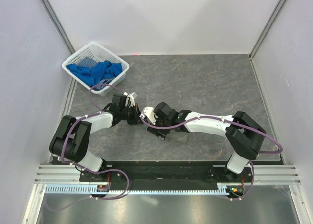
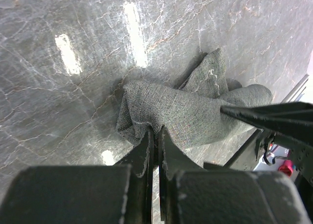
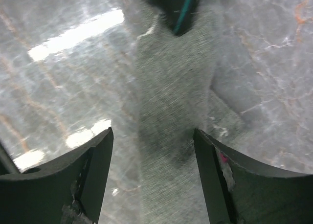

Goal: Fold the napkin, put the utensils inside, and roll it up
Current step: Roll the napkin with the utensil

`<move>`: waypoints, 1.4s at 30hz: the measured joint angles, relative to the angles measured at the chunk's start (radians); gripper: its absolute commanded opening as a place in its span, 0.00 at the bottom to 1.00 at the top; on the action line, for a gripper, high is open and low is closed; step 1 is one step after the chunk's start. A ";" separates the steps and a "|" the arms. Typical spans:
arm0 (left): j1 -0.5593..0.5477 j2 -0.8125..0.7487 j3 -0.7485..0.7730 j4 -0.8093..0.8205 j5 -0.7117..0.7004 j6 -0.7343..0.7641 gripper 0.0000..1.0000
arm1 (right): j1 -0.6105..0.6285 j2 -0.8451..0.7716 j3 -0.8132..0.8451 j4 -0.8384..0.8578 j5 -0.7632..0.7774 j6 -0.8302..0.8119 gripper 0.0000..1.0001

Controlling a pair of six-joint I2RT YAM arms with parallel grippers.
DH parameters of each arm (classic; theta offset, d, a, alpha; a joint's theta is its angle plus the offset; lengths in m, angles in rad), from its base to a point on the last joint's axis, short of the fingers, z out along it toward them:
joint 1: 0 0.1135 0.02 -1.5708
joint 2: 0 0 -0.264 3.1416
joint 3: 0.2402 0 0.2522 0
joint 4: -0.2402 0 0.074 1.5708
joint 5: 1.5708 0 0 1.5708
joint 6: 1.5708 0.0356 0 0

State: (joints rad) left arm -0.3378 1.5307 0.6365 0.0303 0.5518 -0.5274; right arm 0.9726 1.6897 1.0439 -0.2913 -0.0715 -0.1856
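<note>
Grey napkin [image 2: 186, 111] — long axis from left pincer [image 2: 156, 133], clenched on it, to released right pincer [image 3: 152, 132]

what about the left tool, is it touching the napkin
Touching. The left wrist view shows the left tool shut, its tips pinching the near edge of the napkin.

1. The top external camera sits high above and behind the arms. It looks down on the whole table [image 1: 205, 82], with the arm bases at the bottom edge of the frame.
2. The left wrist camera looks forward along the left gripper [image 2: 156, 132], very near to the napkin [image 2: 195, 111].
3. The right wrist camera looks down between the fingers of the right gripper [image 3: 152, 132], even nearer and slightly blurred.
4. Both wrist views share the napkin. The top view holds the same spot at its centre, under the two wrists.
</note>
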 measured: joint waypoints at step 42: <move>-0.004 -0.221 -0.120 0.050 -0.033 0.054 0.58 | -0.352 0.444 0.366 -0.333 -0.844 0.094 0.42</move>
State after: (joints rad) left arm -0.3420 1.3094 0.5167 0.0803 0.5190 -0.4732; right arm 0.6201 2.1338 1.4097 -0.6239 -0.9157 -0.0917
